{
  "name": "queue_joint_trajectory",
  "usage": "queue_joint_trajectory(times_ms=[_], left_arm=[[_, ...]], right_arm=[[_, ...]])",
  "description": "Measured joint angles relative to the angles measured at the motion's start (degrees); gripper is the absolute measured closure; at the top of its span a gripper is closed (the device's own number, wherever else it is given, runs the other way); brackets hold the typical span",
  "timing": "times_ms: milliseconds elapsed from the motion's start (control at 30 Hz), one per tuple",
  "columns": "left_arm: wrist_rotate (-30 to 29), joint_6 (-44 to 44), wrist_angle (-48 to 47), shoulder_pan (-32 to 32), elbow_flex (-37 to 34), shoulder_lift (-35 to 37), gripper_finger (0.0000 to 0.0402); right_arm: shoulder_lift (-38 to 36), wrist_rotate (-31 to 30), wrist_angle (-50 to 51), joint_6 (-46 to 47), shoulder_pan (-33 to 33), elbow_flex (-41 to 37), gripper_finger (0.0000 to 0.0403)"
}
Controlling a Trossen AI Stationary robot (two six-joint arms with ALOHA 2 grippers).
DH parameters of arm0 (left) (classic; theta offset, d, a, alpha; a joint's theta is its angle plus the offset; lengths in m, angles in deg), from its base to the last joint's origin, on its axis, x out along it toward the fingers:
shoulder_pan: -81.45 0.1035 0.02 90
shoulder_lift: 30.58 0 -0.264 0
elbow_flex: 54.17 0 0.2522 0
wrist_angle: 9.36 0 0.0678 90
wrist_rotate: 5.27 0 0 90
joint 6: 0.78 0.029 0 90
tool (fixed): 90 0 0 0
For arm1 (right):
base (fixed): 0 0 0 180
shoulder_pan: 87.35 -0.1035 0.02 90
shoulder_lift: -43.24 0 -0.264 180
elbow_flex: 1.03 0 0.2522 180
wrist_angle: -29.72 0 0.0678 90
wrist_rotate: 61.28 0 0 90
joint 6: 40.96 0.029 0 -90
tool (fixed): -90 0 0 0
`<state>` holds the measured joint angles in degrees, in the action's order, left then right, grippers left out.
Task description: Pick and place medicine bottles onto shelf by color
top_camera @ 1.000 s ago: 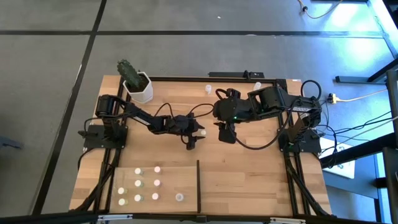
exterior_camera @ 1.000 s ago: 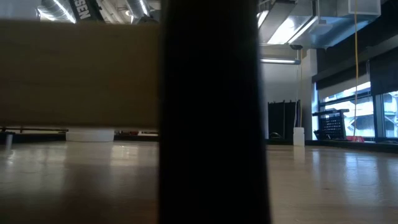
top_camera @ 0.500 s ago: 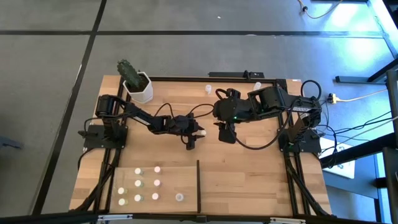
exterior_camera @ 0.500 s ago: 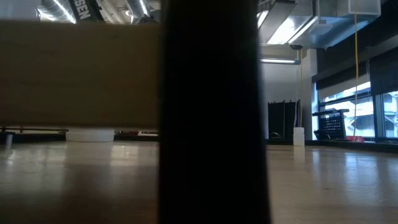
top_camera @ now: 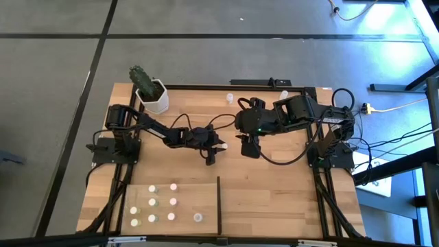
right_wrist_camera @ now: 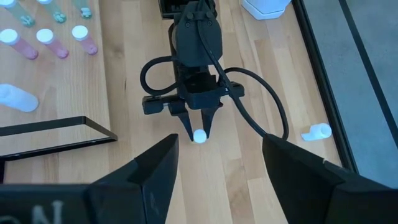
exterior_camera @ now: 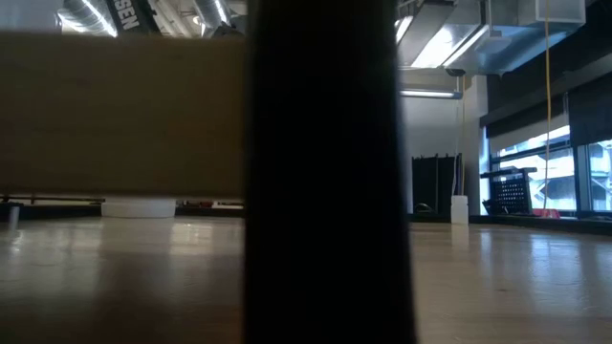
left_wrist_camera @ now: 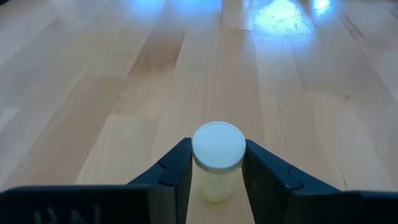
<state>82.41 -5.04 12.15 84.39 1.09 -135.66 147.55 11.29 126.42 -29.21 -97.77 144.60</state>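
A small medicine bottle (left_wrist_camera: pixel 217 155) with a round white cap and a pale yellow-green body stands upright on the tabletop near the table's middle (top_camera: pixel 223 145). My left gripper (left_wrist_camera: pixel 217 177) is low over the table and shut on it; it also shows in the right wrist view (right_wrist_camera: pixel 199 127). My right gripper (right_wrist_camera: pixel 217 162) hangs open high above the table (top_camera: pixel 248 147), just right of the bottle, with nothing between its fingers. The shelf (top_camera: pixel 188 195) lies at the near left, edged by a black divider (top_camera: pixel 219 202). Several bottles (top_camera: pixel 162 203) stand on it. My left gripper pinches the bottle between its two fingers, which meet the sides of the white cap (left_wrist_camera: pixel 198 152) and the top of the body. The fingers come from the table's left, slanting slightly downward. The bottle stands upright; its base appears to rest on the table.
A white pot with a cactus (top_camera: pixel 152 96) stands at the far left corner. Loose bottles lie near the far edge (top_camera: pixel 230 98) (top_camera: pixel 283 95). In the low view a dark upright (exterior_camera: pixel 320 172) and a wooden panel (exterior_camera: pixel 120 105) block most of the table.
My left gripper's fingers have drawn together onto the bottle while the arm stayed in place. The bottle has kept its spot.
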Motion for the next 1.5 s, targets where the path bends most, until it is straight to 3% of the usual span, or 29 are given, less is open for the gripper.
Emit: queue_joint_trajectory(times_ms=[267, 467, 767, 1067, 1500], left_arm=[[0.0, -0.1, -0.3, 0.0, 0.0, 0.9, 0.0289], [-0.4, -0.1, -2.6, 0.0, 0.0, 7.0, 0.0289], [-4.6, -4.3, -25.2, -1.5, 0.0, 25.1, 0.0289], [-16.4, -10.7, -42.8, -9.8, 0.0, 43.9, 0.0289], [-18.4, -22.7, -68.8, -24.2, 0.0, 58.1, 0.0289]], right_arm=[[0.0, 0.1, 0.0, 0.0, 0.0, 0.0, 0.0169], [0.0, 0.1, 0.0, 0.0, 0.0, 0.0, 0.0169], [0.0, 0.1, 0.0, 0.0, 0.0, 0.0, 0.0169], [0.0, 0.1, -0.5, -0.1, 0.0, 0.0, 0.0169], [0.0, 0.1, -1.4, -0.2, 0.0, 0.0, 0.0169]])
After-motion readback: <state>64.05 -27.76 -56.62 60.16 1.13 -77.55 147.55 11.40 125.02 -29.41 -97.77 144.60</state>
